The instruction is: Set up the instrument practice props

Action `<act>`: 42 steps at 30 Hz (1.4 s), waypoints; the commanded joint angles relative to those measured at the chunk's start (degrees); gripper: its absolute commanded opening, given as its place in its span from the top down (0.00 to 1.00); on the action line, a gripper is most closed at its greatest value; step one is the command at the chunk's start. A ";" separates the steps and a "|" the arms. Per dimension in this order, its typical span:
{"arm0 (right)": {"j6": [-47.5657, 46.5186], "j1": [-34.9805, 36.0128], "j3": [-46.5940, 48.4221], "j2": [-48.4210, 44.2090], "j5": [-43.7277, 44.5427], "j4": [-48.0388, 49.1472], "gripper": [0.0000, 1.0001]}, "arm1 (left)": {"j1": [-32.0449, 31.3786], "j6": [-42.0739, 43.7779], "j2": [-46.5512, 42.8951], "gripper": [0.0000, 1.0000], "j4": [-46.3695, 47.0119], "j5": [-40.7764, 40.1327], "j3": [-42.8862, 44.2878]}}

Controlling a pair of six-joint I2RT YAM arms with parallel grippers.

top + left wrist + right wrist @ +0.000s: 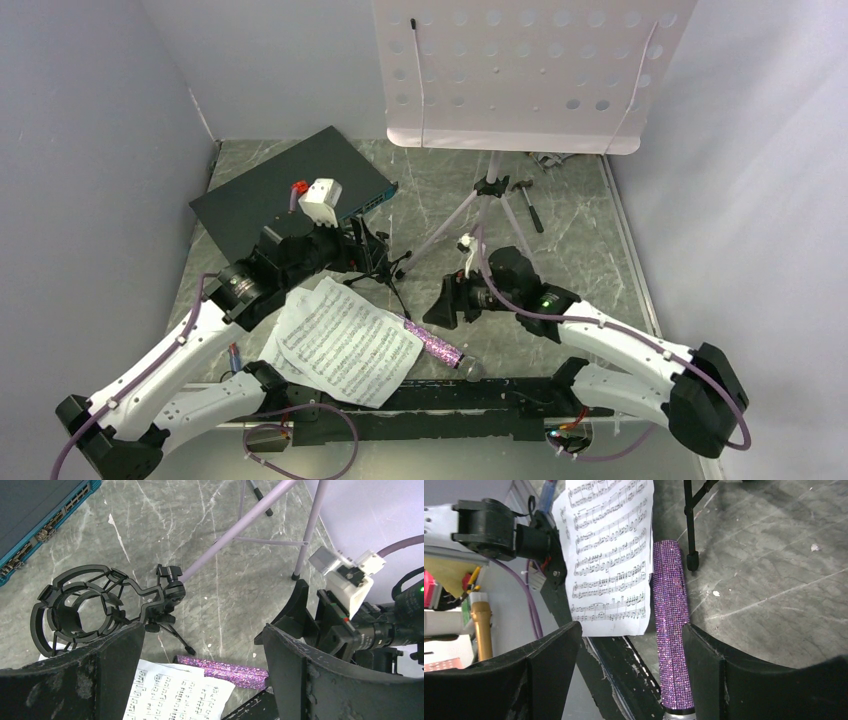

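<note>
The pale-lilac perforated music stand [520,70] rises on its tripod [490,200] at the back. White sheet-music pages [345,340] lie near the front edge, and the purple glitter microphone [435,345] lies just right of them. The black mic stand [375,255] sits beside my left gripper [345,250], its ring mount [75,610] empty. My left gripper [202,645] is open. My right gripper [631,630] is open and still above the microphone [671,630], which lies close to the right finger.
A dark flat box with a teal edge [290,190] lies at the back left. Hand tools [530,205] rest behind the tripod legs. A black rail [450,400] runs along the near table edge. Grey walls close in on both sides.
</note>
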 commanded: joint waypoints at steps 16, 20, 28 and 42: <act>-0.53 9.64 5.16 18.04 7.22 5.54 0.49 | 0.00 -1.55 -1.65 0.07 0.77 -1.77 -2.05; -0.52 11.47 6.72 20.86 7.28 5.60 0.53 | 0.01 -1.86 -2.07 0.06 0.85 -1.76 -2.70; -0.63 14.16 9.06 24.51 7.83 5.88 0.65 | 0.00 -1.96 -2.53 0.07 0.70 -2.05 -3.30; -1.11 16.17 11.12 28.99 8.75 6.31 0.73 | 0.00 -1.83 -3.31 0.07 -0.17 -2.96 -2.73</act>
